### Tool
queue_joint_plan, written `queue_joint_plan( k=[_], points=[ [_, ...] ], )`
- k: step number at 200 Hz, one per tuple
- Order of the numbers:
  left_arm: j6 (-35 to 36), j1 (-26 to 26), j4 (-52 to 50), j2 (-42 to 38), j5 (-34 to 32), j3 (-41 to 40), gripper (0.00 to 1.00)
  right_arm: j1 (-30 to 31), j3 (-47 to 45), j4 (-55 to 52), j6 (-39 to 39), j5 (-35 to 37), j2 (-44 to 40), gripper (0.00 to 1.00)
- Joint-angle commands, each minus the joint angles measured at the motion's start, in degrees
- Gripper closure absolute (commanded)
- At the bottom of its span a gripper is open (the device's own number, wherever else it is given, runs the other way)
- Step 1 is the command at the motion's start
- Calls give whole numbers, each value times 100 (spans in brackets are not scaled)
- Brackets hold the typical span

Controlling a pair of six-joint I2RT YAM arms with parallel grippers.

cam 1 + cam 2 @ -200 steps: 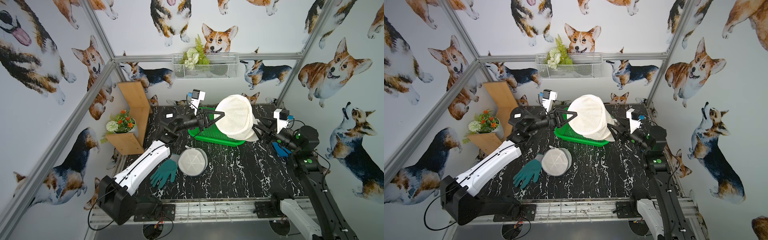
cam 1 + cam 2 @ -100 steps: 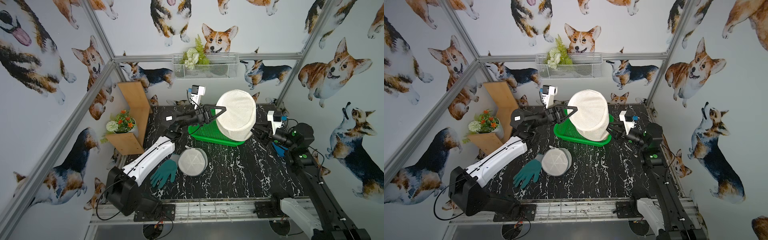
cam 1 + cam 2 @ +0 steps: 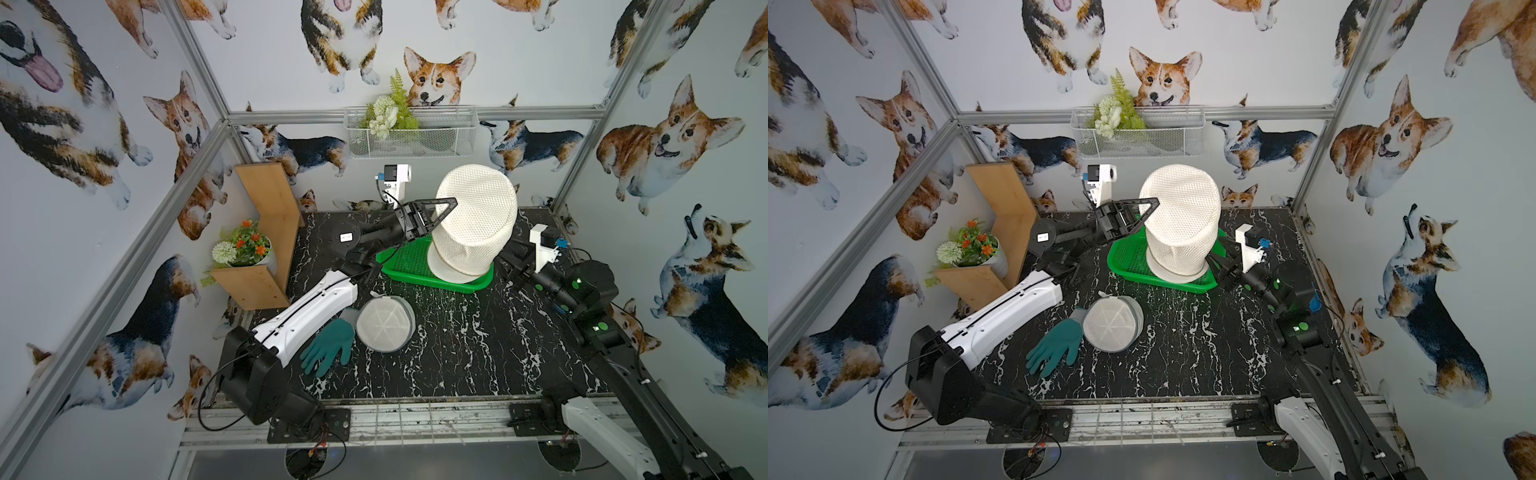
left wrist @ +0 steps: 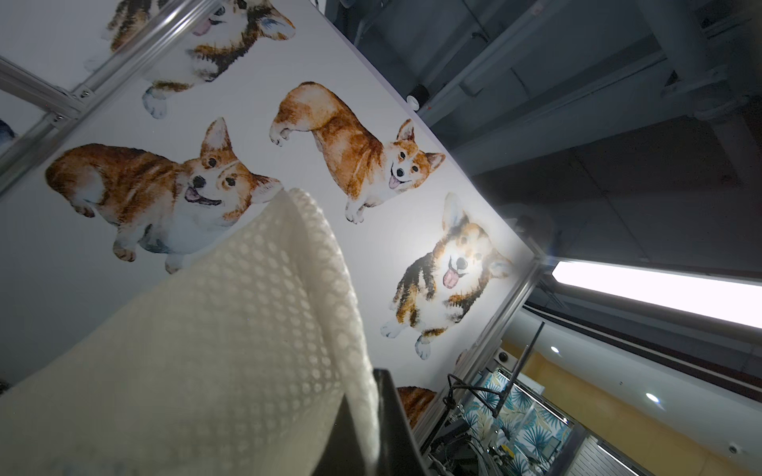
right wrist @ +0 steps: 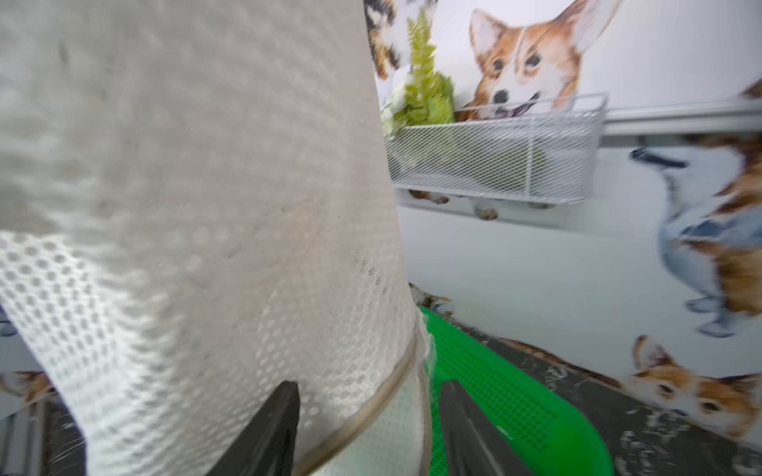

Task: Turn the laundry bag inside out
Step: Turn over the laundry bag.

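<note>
In both top views, the white mesh laundry bag [image 3: 473, 220] stands stretched upright over the green tray [image 3: 405, 259] at the back edge of the desk [image 3: 457, 365], its lower rim down at the tray. The left gripper [image 3: 451, 203] is clamped on the bag's upper side, while the right gripper [image 3: 1217, 266] sits low beside the bag's rim, at the tray's right end. Nearer the front edge, a flattened round mesh bag [image 3: 384, 326] lies touching a green glove [image 3: 328, 349]. In the left wrist view, the left gripper [image 4: 363, 424] pinches a fold of the laundry bag [image 4: 206, 350] between closed jaws. In the blurred right wrist view, the right gripper [image 5: 369, 395] has its jaws apart. The hemmed rim of the laundry bag [image 5: 206, 206] seemingly hangs between them unpinched, with the green tray [image 5: 515, 404] just beyond.
</note>
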Motion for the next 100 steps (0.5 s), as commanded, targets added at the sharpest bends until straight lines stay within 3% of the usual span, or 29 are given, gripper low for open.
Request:
queue_joint_plan(
  k=[1, 14, 27, 56, 100],
  points=[
    [449, 1, -1081, -163, -494, -98, 100, -134, 234, -805, -904, 1226, -247, 31],
    [427, -4, -1180, -213, -590, -206, 100, -137, 288, -974, -1231, 993, -406, 28],
    [389, 1, -1198, -223, -612, -256, 100, -138, 308, -948, -1423, 279, -506, 26],
    [352, -4, -1190, -178, -546, -198, 100, -89, 413, -613, -962, -993, -221, 24],
    [308, -4, -1130, -239, -471, -204, 100, 55, 343, 219, -784, -865, 299, 36]
  ],
)
